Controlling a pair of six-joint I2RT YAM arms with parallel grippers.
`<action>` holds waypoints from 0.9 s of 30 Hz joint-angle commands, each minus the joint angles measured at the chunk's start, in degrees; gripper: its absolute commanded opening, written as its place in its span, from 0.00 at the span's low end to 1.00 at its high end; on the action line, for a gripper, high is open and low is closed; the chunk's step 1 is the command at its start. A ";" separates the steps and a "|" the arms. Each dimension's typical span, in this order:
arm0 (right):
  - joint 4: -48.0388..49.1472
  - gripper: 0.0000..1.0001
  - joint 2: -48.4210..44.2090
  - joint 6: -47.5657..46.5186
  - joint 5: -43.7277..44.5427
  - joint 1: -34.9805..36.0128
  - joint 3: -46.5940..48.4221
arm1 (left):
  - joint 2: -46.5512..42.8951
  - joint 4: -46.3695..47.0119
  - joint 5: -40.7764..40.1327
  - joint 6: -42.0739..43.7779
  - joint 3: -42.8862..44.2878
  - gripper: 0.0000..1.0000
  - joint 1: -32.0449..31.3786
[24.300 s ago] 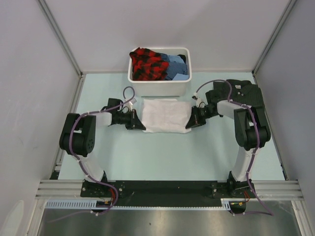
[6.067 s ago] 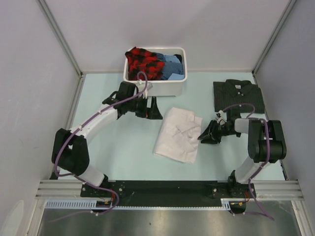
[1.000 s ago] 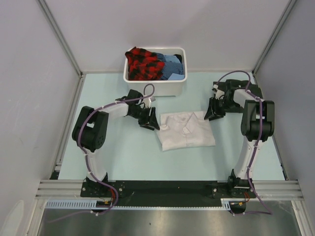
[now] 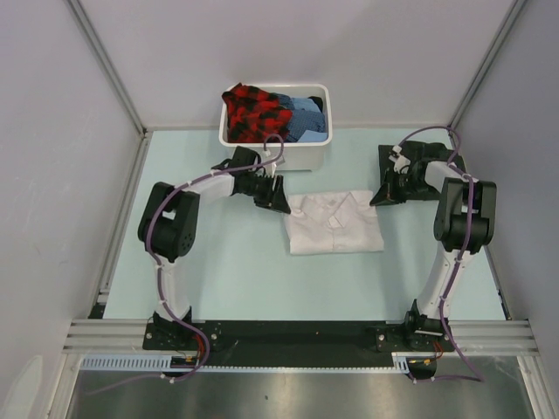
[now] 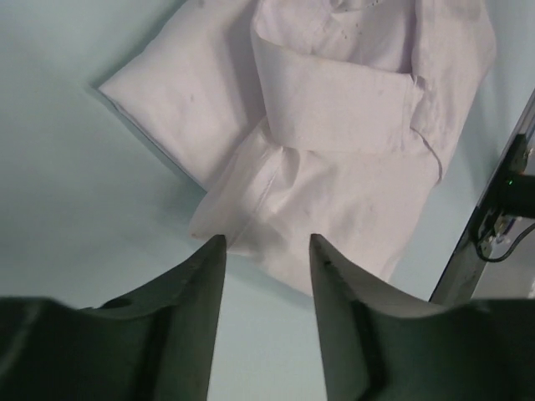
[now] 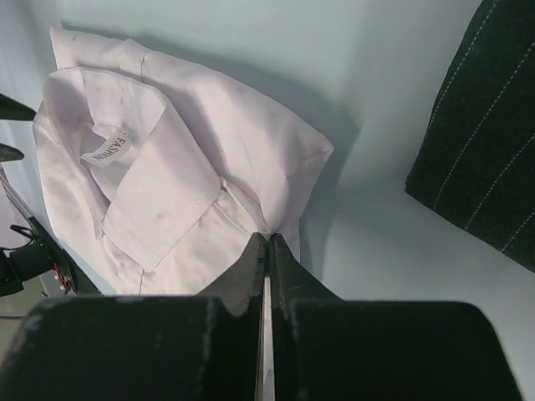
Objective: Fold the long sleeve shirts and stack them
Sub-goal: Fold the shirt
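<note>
1. The white shirt (image 4: 334, 223) lies folded, collar up, at the middle of the worktop (image 4: 227, 271). Its collar label (image 6: 104, 150) reads "FASHION".
2. The dark striped shirt (image 6: 485, 125) lies at the back right corner, partly under the right arm.
3. A white tub (image 4: 306, 157) at the back edge holds red-and-black checked cloth (image 4: 258, 112) and blue cloth (image 4: 310, 118).
4. The left jaws stand partly apart and empty, just beside the white shirt's left edge.
5. The right jaws are pressed together at its right edge. Whether they pinch any cloth cannot be told.
</note>
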 commanded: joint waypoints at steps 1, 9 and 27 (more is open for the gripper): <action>0.81 0.00 -3.92 -1.01 -0.77 -0.01 0.00 | -5.84 3.87 -1.79 -3.94 -4.08 0.55 1.02; 0.02 0.00 -3.91 -0.57 -1.03 0.43 0.35 | -1.99 5.37 -3.03 -13.88 -4.10 0.64 0.23; -2.80 0.00 -6.47 -5.05 -1.04 -0.45 0.97 | -5.16 12.93 6.03 -8.97 -2.95 0.00 -2.24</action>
